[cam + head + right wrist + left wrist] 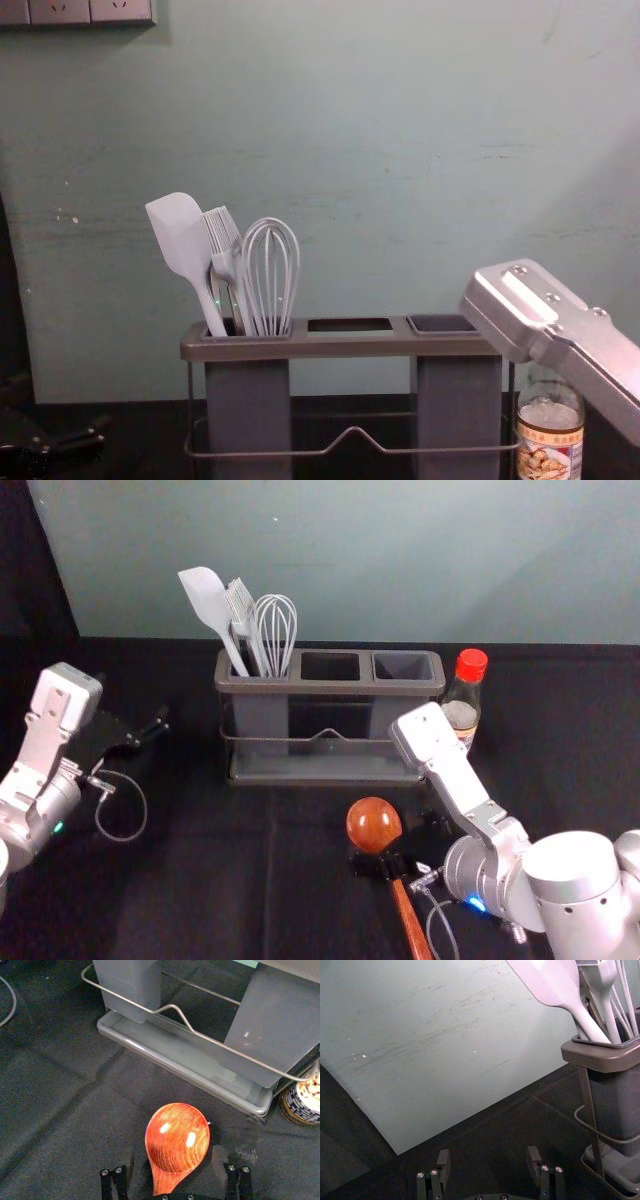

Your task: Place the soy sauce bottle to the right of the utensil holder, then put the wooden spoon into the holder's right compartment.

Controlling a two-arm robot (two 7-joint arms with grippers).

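The shiny, round, orange-brown wooden spoon point(374, 825) lies low in the head view, between the spread fingers of the right gripper point(398, 847). The red-topped soy sauce bottle point(462, 702) stands just right of the gray holder point(325, 767); the left gripper point(146, 734), at middle left, is open.

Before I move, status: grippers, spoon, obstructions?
Left gripper open, left of holder. Right gripper open around spoon, in front of holder. Soy sauce bottle close by right compartment, which looks empty.
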